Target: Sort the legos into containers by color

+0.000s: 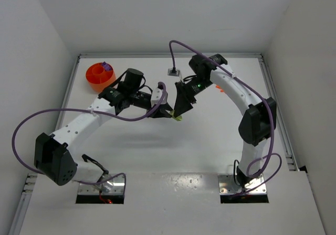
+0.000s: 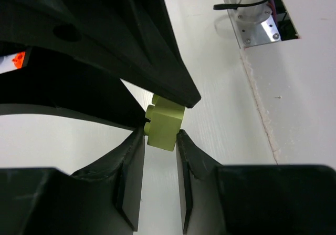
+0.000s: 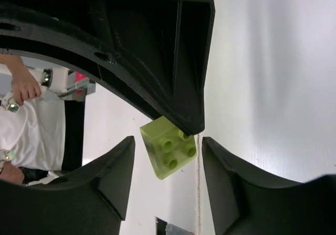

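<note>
One yellow-green brick (image 2: 164, 122) sits at the centre of the top view, a mere speck there and largely hidden under black fingers; it is well clear of the tabletop (image 1: 210, 140). The left claw (image 2: 160, 140) pinches it between its tips at the lower middle of the left wrist view, both pads touching its sides. The right claw (image 3: 168, 143) stands spread around the same brick in the lower half of the right wrist view, with a gap on either side. The orange bowl (image 1: 100, 77) lies in the upper left of the top view, well apart; a purple piece (image 1: 105, 65) on its far rim is too small to identify; an orange fleck (image 1: 219, 89) right of centre is half covered by the right arm (image 1: 236, 88).
</note>
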{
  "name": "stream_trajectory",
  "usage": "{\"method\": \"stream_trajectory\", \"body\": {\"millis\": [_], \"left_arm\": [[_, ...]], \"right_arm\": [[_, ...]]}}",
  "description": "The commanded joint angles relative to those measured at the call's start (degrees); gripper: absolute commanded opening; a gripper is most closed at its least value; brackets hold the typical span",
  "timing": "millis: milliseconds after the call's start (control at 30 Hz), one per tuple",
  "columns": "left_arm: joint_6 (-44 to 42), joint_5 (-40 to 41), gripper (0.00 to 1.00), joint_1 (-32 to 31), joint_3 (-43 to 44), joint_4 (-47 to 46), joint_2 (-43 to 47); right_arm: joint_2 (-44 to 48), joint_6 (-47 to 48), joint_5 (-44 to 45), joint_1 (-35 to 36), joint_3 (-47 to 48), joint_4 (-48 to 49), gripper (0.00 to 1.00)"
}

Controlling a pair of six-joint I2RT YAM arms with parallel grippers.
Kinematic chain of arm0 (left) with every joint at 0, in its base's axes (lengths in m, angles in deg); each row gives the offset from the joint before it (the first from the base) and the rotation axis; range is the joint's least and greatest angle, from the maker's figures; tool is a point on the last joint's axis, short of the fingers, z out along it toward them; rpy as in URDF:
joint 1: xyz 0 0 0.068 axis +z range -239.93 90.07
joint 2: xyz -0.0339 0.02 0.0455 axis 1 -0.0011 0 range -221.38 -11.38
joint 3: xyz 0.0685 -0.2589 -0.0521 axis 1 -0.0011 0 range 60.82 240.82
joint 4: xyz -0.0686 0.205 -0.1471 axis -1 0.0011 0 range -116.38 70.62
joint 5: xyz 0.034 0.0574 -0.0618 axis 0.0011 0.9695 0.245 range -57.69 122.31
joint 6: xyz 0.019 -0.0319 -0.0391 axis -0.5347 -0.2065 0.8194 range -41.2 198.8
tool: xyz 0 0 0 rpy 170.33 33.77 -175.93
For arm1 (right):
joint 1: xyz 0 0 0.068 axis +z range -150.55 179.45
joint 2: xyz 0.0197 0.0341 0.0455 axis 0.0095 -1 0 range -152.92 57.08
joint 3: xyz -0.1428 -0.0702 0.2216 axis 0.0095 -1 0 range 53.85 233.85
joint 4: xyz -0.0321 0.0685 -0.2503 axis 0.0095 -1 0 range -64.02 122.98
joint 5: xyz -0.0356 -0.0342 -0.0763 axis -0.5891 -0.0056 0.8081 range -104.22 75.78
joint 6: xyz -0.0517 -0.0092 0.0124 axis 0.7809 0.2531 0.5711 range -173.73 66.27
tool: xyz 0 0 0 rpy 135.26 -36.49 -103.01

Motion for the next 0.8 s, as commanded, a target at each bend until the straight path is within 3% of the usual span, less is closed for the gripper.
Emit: {"method": "stream_trajectory", "body": {"millis": [0, 233, 467, 700, 767], "left_arm": [[0.15, 1.60, 0.08, -0.75, 0.81, 1.09, 1.79], [3.39, 4.15, 0.02, 5.57, -0.60, 4.52, 4.61], [6.47, 16.54, 0.00, 21.10, -0.60, 8.05, 7.69], [3.84, 19.54, 0.00, 38.68, 12.90, 13.23, -4.95], [3.23, 20.06, 0.00, 41.25, 16.26, 13.84, -9.51]], "right_arm": [[1.91, -1.15, 1.24, -0.98, 2.68, -0.61, 0.56], [4.82, -6.95, 6.60, -4.50, 3.21, 5.90, 0.57], [7.10, -14.33, 20.20, -8.28, 1.45, 13.98, 0.57], [6.58, -16.10, 26.38, -9.43, 2.06, 16.01, 0.57], [6.58, -16.10, 26.91, -9.43, 2.06, 16.01, 0.57]]}}
